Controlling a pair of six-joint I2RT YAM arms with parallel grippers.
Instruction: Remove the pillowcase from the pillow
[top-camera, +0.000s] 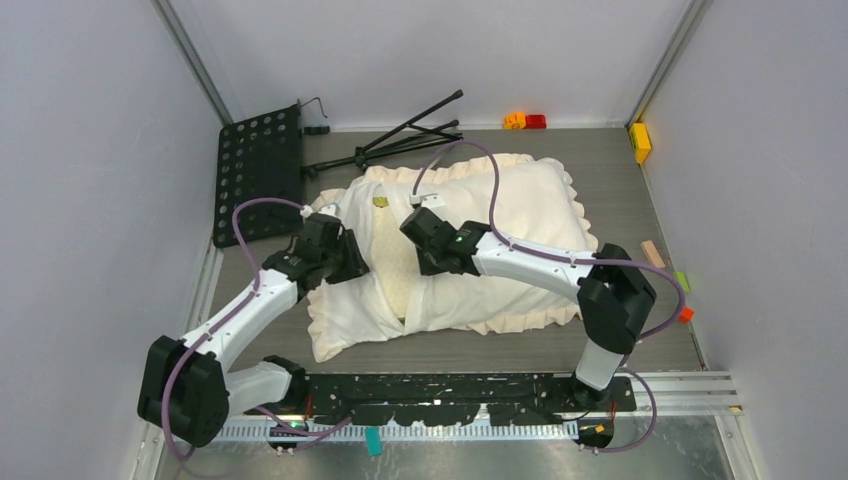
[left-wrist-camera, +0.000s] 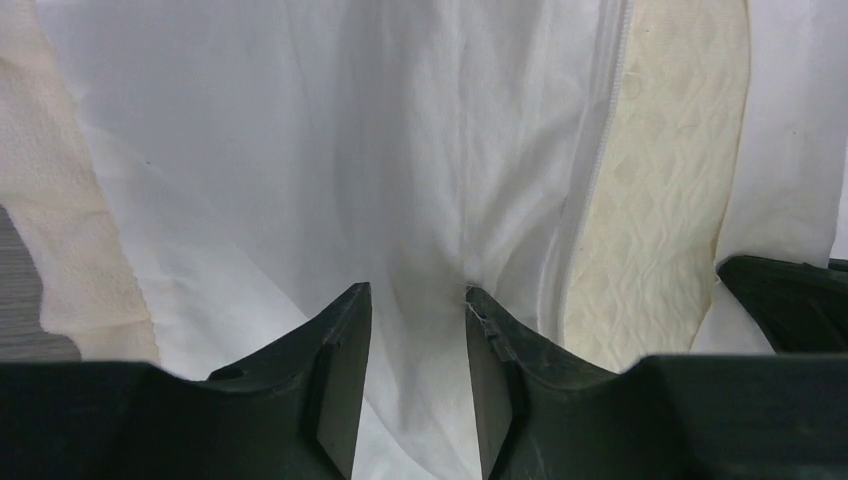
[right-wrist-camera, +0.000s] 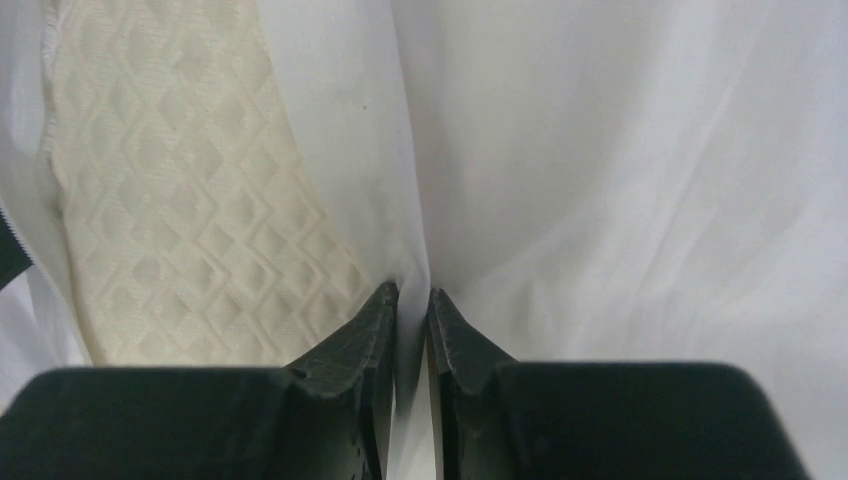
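The pillowcase (top-camera: 520, 210) lies mid-table, off-white with a frilled border. Its opening gapes in the middle and shows a strip of the pale yellow quilted pillow (top-camera: 395, 255) with a small olive tag (top-camera: 380, 202). My left gripper (top-camera: 345, 265) is on the left flap. In the left wrist view (left-wrist-camera: 418, 295) its jaws stand narrowly apart with the pillowcase (left-wrist-camera: 300, 130) beneath them, the pillow (left-wrist-camera: 660, 180) to the right. My right gripper (top-camera: 425, 260) is on the right flap. In the right wrist view (right-wrist-camera: 412, 293) it is shut on the pillowcase (right-wrist-camera: 620, 150) edge beside the pillow (right-wrist-camera: 180, 200).
A black perforated plate (top-camera: 258, 180) lies at the back left and a folded black stand (top-camera: 410, 135) lies behind the pillow. Small toy blocks (top-camera: 525, 121) and a yellow block (top-camera: 640, 142) sit at the back. A wooden piece (top-camera: 652, 253) lies near the right edge.
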